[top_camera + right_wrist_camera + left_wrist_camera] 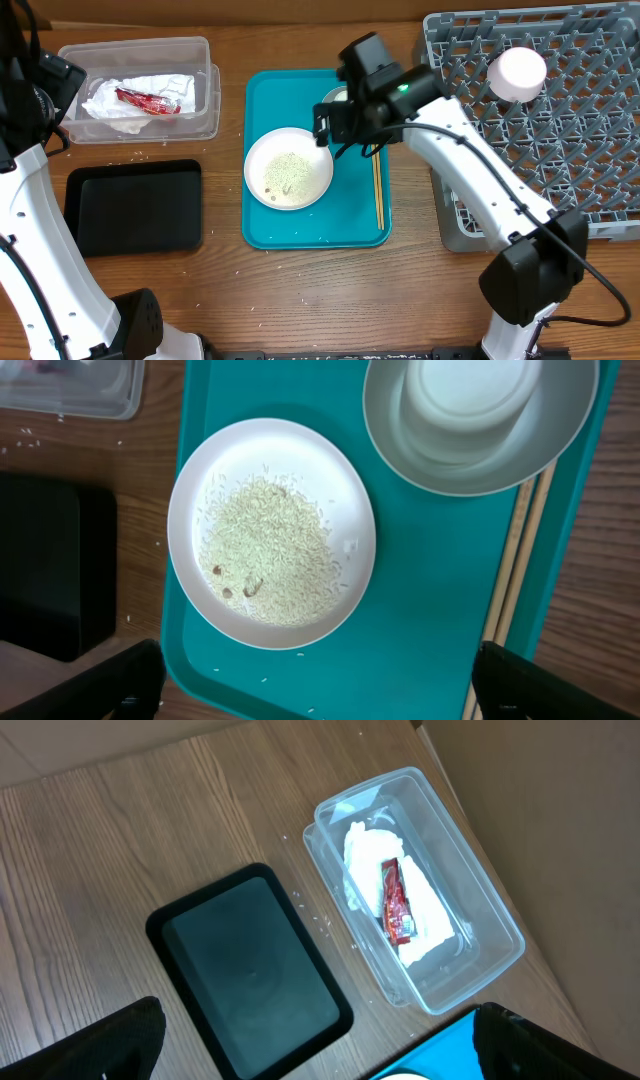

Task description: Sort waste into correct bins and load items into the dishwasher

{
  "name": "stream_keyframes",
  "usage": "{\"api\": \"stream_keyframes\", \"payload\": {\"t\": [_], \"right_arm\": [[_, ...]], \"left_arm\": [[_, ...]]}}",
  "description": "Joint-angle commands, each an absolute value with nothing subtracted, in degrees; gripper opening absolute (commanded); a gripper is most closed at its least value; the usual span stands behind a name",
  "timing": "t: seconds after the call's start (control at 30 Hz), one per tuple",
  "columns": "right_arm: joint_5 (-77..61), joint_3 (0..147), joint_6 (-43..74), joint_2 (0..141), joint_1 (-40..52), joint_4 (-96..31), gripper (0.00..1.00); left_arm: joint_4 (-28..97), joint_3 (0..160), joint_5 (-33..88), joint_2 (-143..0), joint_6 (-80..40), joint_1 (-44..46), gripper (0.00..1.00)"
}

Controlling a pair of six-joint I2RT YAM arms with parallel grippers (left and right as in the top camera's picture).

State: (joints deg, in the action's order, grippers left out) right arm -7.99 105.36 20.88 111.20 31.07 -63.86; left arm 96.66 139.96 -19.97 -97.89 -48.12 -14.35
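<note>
Right gripper (315, 660) hangs over teal tray (430, 610), fingers spread wide, released, nothing between them. Below it: large white plate (345, 500) carrying rice (270, 550), left-centre of tray. Metal bowl (480, 460) at tray's far edge with a white cup (465, 390) seemingly inside it. Chopsticks (515, 570) lie along tray's right rim. Left gripper (318, 1010) also released, empty, above black tray (250, 970) and clear tub (500, 935). Tub holds napkin (365, 855) with red wrapper (396, 900) on top. Dish rack (560, 140) far right, holding a pinkish-white round dish (517, 72).
</note>
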Motion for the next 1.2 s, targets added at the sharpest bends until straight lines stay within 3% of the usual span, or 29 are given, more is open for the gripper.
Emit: {"api": "stream_keyframes", "payload": {"t": [0.0, 0.2, 0.63, 0.9, 1.17], "right_arm": [[-5.19, 105.16, 22.81, 110.96, 31.81, -63.81, 1.00], [-2.39, 108.66, 22.83, 107.48, 27.83, -70.04, 1.00], [1.50, 114.50, 22.68, 102.10, 2.74, -83.18, 1.00], [2.96, 114.39, 22.35, 102.13, -8.84, -84.55, 1.00], [2.94, 114.39, 22.35, 102.13, -14.39, -81.52, 1.00]], "left_arm": [[96.79, 139.94, -20.95, -98.13, -49.30, -14.61, 1.00], [96.79, 139.94, -20.95, -98.13, -49.30, -14.61, 1.00], [96.79, 139.94, -20.95, -98.13, -49.30, -14.61, 1.00], [96.79, 139.94, -20.95, -98.13, -49.30, -14.61, 1.00], [96.79, 139.94, -20.95, -98.13, -49.30, -14.61, 1.00]]}}
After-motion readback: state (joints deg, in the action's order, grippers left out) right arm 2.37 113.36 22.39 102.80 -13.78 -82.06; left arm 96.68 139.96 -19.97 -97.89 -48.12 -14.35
